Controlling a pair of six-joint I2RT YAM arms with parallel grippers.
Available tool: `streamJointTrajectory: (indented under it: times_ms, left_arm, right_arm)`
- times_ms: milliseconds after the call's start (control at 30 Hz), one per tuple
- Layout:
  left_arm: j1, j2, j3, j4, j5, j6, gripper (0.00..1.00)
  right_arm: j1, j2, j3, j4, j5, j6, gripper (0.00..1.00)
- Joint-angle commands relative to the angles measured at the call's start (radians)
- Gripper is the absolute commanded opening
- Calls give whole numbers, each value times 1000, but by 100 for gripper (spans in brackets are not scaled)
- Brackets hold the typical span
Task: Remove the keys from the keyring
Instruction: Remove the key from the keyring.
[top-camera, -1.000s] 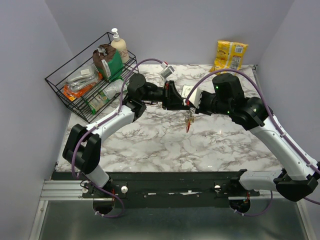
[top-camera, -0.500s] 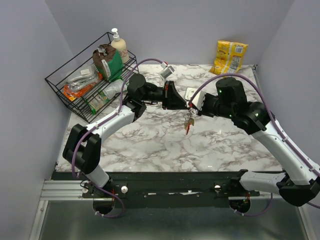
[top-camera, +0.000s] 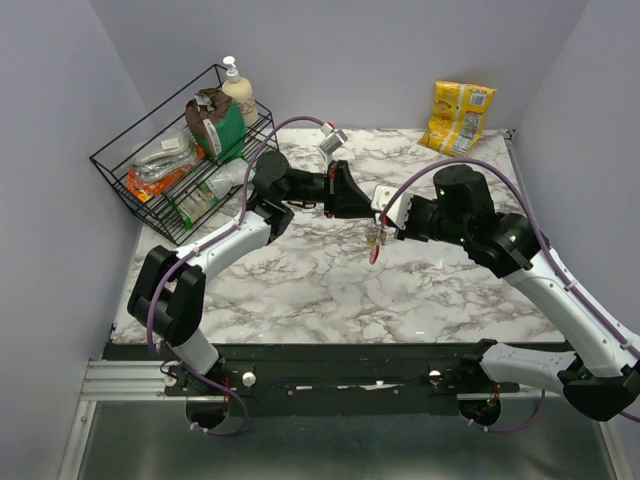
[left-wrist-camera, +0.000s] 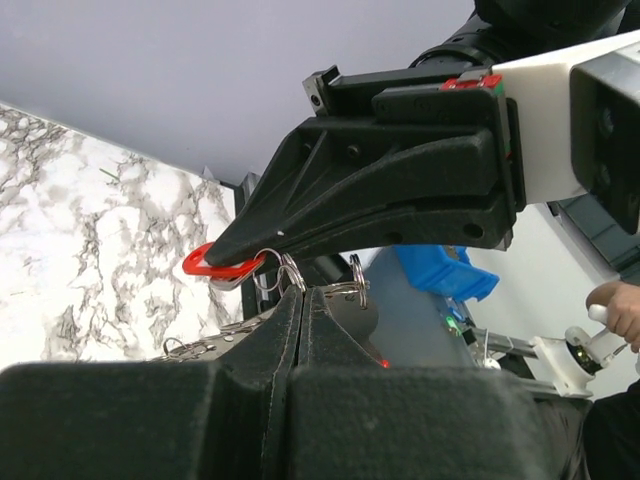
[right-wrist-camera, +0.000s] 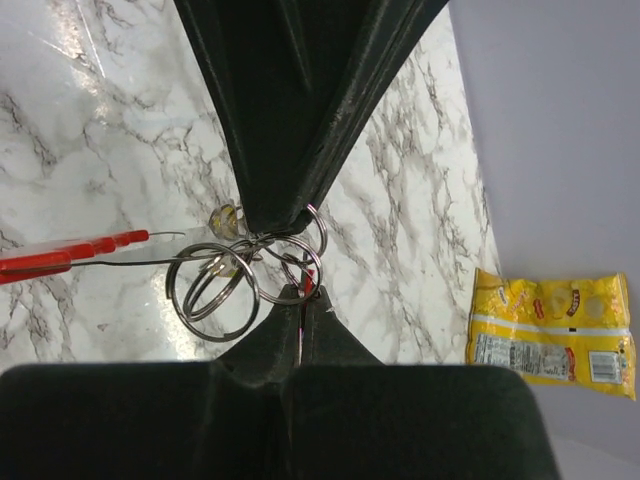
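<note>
Nose to nose: left tool (left-wrist-camera: 302, 300) and right tool (right-wrist-camera: 303, 305) both pinched tight on the keyring (right-wrist-camera: 255, 270), keys (top-camera: 374, 243) dangling below their tips.

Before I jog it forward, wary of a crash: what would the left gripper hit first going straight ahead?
The right gripper, tip to tip with the left gripper; only the keyring, seemingly pinched by both, lies between.
</note>
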Motion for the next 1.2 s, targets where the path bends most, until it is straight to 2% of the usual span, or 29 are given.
streamJointTrajectory:
  times_ms: [0, 100, 267, 467, 733, 1167]
  left_arm:
    - [1, -6, -9, 100, 44, -51, 0]
    - [1, -4, -10, 98, 42, -51, 0]
    - [3, -7, -15, 80, 42, -43, 0]
    - [1, -17, -15, -38, 29, 34, 0]
    - [-2, -17, -26, -94, 18, 72, 0]
    - [-17, -12, -32, -81, 30, 72, 0]
  right_arm:
    - [-15, -12, -29, -20, 18, -16, 1]
    - [-15, -10, -31, 9, 52, -17, 1]
    - [-15, -12, -49, 86, 202, -43, 1]
    - [-25, -13, -34, 126, 262, -68, 1]
    - [-28, -9, 11, 120, 251, -63, 1]
    - [-62, 17, 72, 138, 124, 6, 1]
